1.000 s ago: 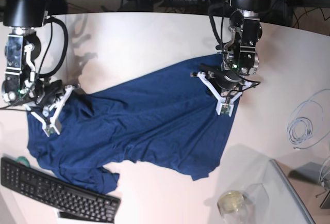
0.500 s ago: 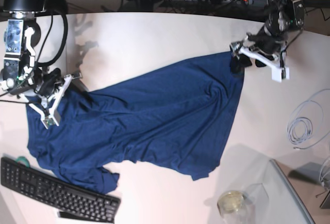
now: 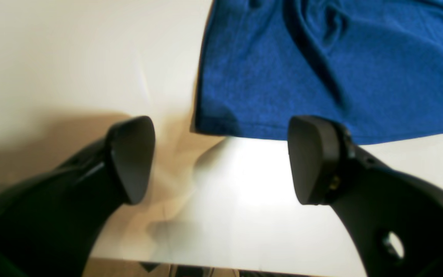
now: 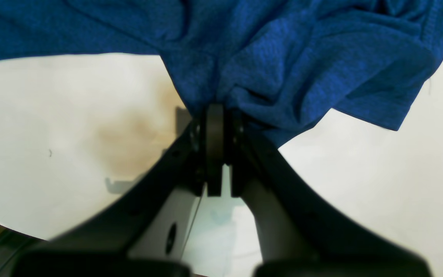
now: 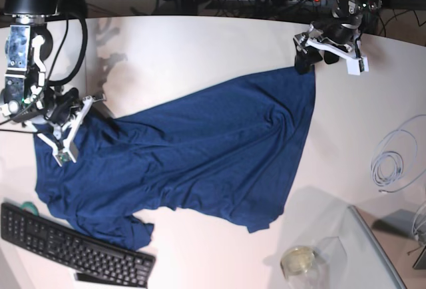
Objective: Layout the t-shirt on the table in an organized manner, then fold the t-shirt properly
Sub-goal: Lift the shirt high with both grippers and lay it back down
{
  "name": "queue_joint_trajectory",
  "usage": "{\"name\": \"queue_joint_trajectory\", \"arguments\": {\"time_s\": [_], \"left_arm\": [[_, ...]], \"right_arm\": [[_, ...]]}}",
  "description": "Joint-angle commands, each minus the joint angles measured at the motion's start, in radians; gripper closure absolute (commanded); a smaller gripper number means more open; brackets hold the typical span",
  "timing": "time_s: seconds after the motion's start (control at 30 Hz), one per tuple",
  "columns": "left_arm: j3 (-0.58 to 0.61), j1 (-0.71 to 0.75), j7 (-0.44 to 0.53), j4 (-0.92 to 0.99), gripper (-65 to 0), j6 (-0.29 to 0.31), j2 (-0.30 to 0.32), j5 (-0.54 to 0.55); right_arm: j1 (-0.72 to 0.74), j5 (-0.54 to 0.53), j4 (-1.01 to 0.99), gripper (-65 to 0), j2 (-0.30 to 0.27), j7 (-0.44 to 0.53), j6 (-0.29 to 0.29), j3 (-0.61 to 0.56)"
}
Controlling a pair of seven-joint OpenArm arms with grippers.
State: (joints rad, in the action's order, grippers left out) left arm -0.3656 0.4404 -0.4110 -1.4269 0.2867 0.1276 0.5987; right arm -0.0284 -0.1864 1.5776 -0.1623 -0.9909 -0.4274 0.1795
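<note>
Beyond open left gripper [image 3: 221,159], t-shirt [image 3: 333,69] corner.

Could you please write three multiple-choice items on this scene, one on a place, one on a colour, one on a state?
1. Where is the black keyboard in the base view?
A. lower left, near the t-shirt
B. upper right corner
C. on top of the shirt's middle

2. What colour is the t-shirt?
A. red
B. dark blue
C. white

3. How does the left gripper stand?
A. shut on cloth
B. open over the table, holding nothing
C. shut on a cable

Answers: 1 A, it lies by the lower left edge; 2 B, blue in every view; 3 B, bare table shows between its fingers.
</note>
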Motion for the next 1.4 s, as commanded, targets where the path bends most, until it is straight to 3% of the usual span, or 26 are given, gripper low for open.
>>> {"name": "queue_joint_trajectory", "arguments": {"time_s": [0.0,0.27,0.33,0.43,0.53,0.57,0.7,0.83,0.97,1.07,1.17,1.23,1.37], "left_arm": [[-0.002,-0.015,0.013,0.004,-51.2,0.003,0.008,0.011],[0.01,-0.105,0.011,0.143,-50.8,0.004,-0.013,0.011],[0.044,-0.11,0.011,0.151,-47.9,0.004,-0.019,0.011],[0.093,-0.11,0.011,0.156,-31.3,0.004,-0.018,0.011],[0.096,-0.107,0.01,0.153,-4.8,0.004,-0.018,0.011],[0.095,-0.102,0.01,0.146,0.0,0.004,-0.015,0.014],[0.087,-0.071,-0.056,0.041,0.0,0.004,0.036,0.017],[-0.033,-0.056,-0.15,-0.144,0.0,0.003,0.054,0.011],[-0.089,-0.185,-0.283,-0.196,0.0,0.001,0.09,0.01],[-0.079,-0.341,-0.355,-0.122,0.0,0.001,0.099,0.005],[0.023,-0.507,-0.354,-0.008,0.0,0.001,0.096,-0.09],[0.096,-0.638,-0.329,0.104,0.0,0.001,0.073,-0.185],[0.207,-0.889,-0.213,0.381,0.0,0.001,0.005,-0.351]], "right_arm": [[0.015,-0.008,0.019,-0.6,-0.01,0.016,0.002,0.004],[0.015,-0.008,0.019,-0.6,-0.01,0.016,0.002,0.004],[0.015,-0.008,0.019,-0.6,-0.01,0.016,0.002,0.004],[0.015,-0.008,0.019,-0.6,-0.01,0.016,0.002,0.004],[0.014,-0.008,0.019,-0.6,-0.01,0.014,0.002,0.004],[0.003,-0.008,0.019,-0.6,-0.01,0.013,0.002,0.004],[-0.041,-0.008,0.045,-0.6,-0.01,0.013,0.002,0.004],[-0.117,-0.008,0.134,-0.6,-0.012,0.01,0.002,0.004],[-0.104,-0.008,0.145,-0.6,-0.016,0.01,0.002,0.004],[-0.006,-0.006,0.073,-0.6,-0.024,0.008,0.002,0.002],[0.158,-0.006,-0.105,-0.6,-0.064,0.02,0.002,-0.005],[0.302,-0.006,-0.277,-0.6,-0.075,0.048,0.0,-0.007],[0.575,-0.006,-0.629,-0.6,-0.124,0.208,0.0,-0.021]]}}
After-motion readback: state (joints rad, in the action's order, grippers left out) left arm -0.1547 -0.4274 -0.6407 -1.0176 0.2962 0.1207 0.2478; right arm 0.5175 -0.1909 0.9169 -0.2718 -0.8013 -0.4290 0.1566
